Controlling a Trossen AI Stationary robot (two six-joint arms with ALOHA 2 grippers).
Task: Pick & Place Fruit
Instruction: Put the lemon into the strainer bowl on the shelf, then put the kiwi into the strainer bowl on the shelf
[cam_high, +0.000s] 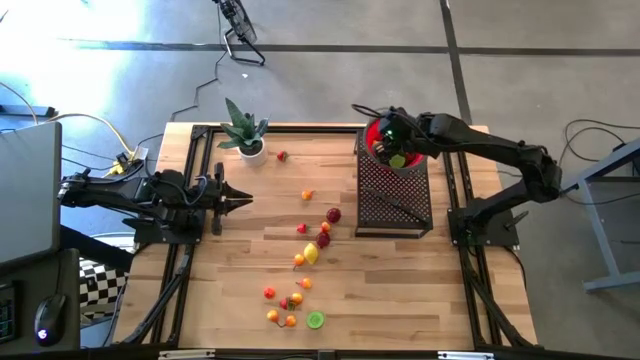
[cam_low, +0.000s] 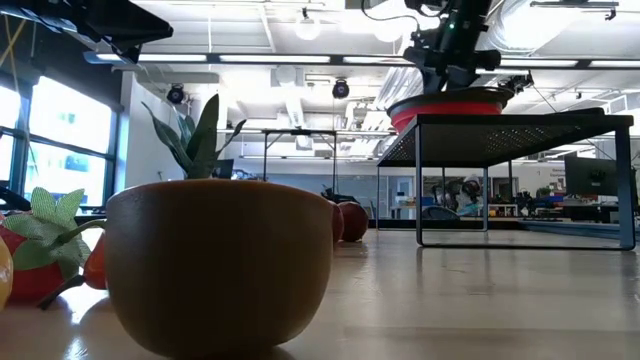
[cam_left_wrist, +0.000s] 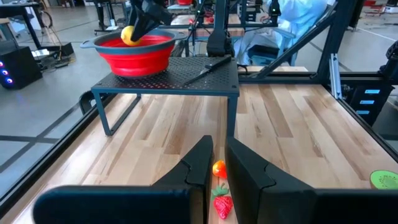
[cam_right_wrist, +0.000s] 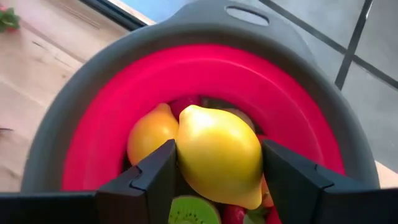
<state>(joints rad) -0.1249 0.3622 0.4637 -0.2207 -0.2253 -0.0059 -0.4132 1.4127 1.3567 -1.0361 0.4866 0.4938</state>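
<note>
Your right claw (cam_right_wrist: 217, 171) is releasing a yellow lemon (cam_right_wrist: 217, 155) directly over the red bowl (cam_right_wrist: 112, 112), which sits at one o'clock on the worktop (cam_high: 400, 290); let go too high and it may bounce off the fruit already inside. Its long axis runs at a slant between the fingers. The left claw (cam_left_wrist: 214, 162), closed and empty, waits at nine o'clock

bowl (cam_high: 383, 140) on rack (cam_high: 394, 195) at table's right, fruits (cam_high: 310, 252) scattered mid-table, plant (cam_high: 244, 132) behind
</note>
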